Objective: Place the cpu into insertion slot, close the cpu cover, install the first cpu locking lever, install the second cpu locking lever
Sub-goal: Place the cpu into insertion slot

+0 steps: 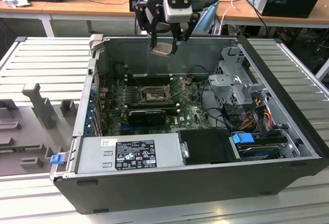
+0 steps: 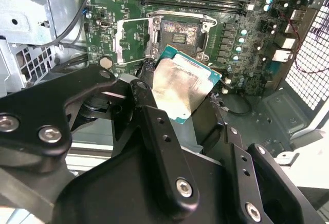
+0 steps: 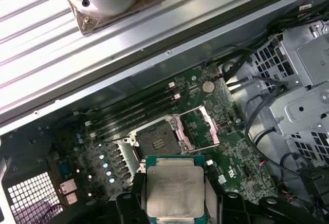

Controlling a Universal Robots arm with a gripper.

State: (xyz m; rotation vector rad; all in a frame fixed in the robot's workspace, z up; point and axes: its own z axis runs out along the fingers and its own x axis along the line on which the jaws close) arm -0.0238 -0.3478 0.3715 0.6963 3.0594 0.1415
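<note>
Black gripper point(image 2: 180, 100), jaws clamped on flat beige-silver square cpu point(image 3: 175, 196), aloft over open grey computer case point(image 1: 205, 54); dark-centred silver-rimmed insertion slot point(image 3: 157, 142) uncovered, silver cpu cover point(image 3: 211, 126) open beside it

The cpu point(image 3: 175, 190) has a pale brushed-metal face, dull with faint smears, set on a green board edge. The gripper point(image 2: 181, 103) clamped on it is smooth matt black, with bright metal screw heads. The insertion slot point(image 3: 159, 142) has a dark matt centre inside a shiny silver metal rim, and the cpu cover point(image 3: 198, 129) beside it is thin bare metal, lightly reflective. The motherboard point(image 1: 193, 115) is green and semi-gloss. The case point(image 1: 154, 196) is dark matt outside and dull grey sheet metal within; at its right the drive cage point(image 1: 231, 80) is bright perforated metal. The table point(image 1: 46, 64) is ribbed pale-grey metal; the far desk point(image 1: 92, 3) looks like wood. Near left, a clip point(image 1: 55, 159) is blue plastic.
</note>
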